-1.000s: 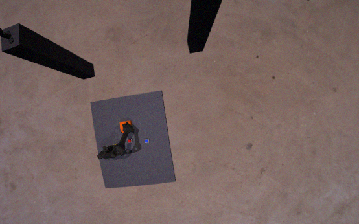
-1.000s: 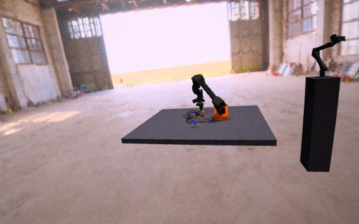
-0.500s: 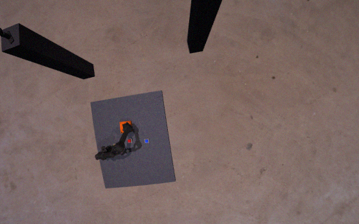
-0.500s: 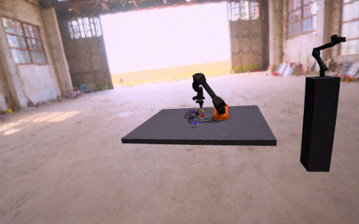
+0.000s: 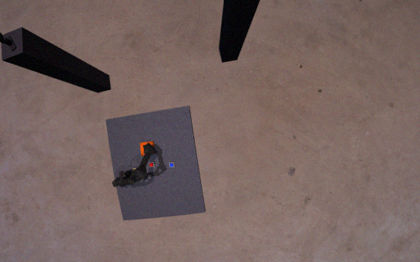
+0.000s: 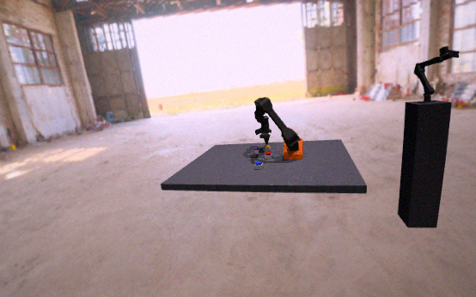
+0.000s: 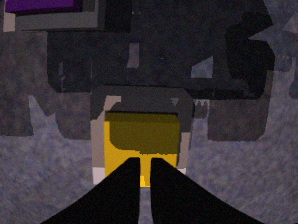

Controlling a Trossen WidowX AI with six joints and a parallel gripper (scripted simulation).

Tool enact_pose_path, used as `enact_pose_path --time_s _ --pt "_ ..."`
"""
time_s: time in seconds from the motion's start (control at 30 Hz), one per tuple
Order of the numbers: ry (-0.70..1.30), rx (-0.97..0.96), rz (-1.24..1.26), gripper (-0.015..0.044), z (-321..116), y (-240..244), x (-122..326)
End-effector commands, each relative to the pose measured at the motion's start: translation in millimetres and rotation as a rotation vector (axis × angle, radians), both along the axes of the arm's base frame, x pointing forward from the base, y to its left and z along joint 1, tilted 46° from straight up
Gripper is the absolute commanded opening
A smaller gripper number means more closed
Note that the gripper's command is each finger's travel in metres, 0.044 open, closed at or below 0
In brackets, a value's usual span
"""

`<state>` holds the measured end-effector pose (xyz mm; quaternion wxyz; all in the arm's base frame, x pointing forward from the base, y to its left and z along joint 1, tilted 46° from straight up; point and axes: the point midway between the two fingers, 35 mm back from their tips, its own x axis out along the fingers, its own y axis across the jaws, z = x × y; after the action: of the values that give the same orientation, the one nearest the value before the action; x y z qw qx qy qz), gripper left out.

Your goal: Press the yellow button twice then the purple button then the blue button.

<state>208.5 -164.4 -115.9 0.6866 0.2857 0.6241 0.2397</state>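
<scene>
The yellow button (image 7: pixel 142 132) (image 6: pixel 267 147) sits under my gripper (image 7: pixel 145 168) (image 6: pixel 267 143). The gripper is shut and empty, pointing down, with its tips over the near part of the yellow cap and seemingly a little above it. A dark shadow covers the cap's far half. The purple button (image 7: pixel 44 5) (image 6: pixel 255 148) shows at the wrist view's upper left, cut off by the edge. The blue button (image 5: pixel 171 164) (image 6: pixel 259 163) stands apart, nearer the front edge in the exterior view. The arm hides the purple button in the top view.
A red button (image 5: pixel 152 164) (image 6: pixel 268 154) stands between the yellow and blue ones. The orange arm base (image 5: pixel 143 147) (image 6: pixel 299 154) is on the dark table (image 5: pixel 167 197) (image 6: pixel 318 173). Beyond the table, a black pedestal (image 6: pixel 425 172) carries another arm. No block can be made out.
</scene>
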Motion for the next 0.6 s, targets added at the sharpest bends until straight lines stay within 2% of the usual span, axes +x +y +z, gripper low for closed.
enact_pose_path --time_s 0.0,0.57 --pt "0.006 0.011 -0.005 0.0020 -7.1 8.1 0.1" --pt "0.005 0.012 -0.005 0.0020 -14.3 15.7 0.9"
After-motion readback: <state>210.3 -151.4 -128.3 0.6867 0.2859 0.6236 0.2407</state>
